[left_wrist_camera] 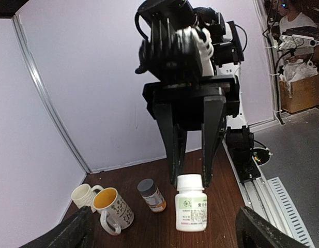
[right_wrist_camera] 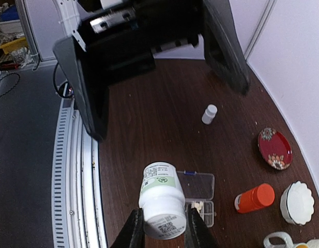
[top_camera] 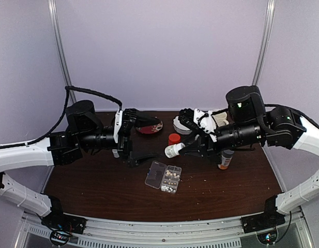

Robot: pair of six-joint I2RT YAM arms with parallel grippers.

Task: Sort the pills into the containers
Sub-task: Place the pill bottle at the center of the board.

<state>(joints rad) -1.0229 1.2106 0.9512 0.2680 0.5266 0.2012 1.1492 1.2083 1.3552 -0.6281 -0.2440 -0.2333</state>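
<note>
1. The right fingers (left_wrist_camera: 172,139) pinch a white bottle (right_wrist_camera: 161,199) near one end. In the top view the bottle hangs tilted, almost level, above the dark surface (top_camera: 97,191).
2. The left fingers (right_wrist_camera: 92,98) are spread wide and hold nothing. They face the bottle from just beside it.
3. The pill organizer (top_camera: 155,173) lies on the surface with its clear lid swung open, nearer the arm bases than the bottle. White pills (top_camera: 173,179) sit in several of its cells, and a few specks at its near edge may be loose pills.
4. Whether the bottle's cap is on or off cannot be told for certain. In the left wrist view a white cap seems to be in place.
5. Risk: the bottle hangs short of the organizer. If it is uncapped and tips further, pills would probably scatter on the surface instead of landing in the cells.
6. Risk: the pinch covers only a small part of the bottle. If the left fingers close off-centre or twist, they could turn or pull it loose.
7. Risk: an orange bottle (top_camera: 173,138) with a red cap stands far below the held bottle, so only a low sweep of the right arm could knock it over.
8. Risk: the organizer is light and not held down. A dropped bottle or a low finger could shove it and spill the sorted pills.
</note>
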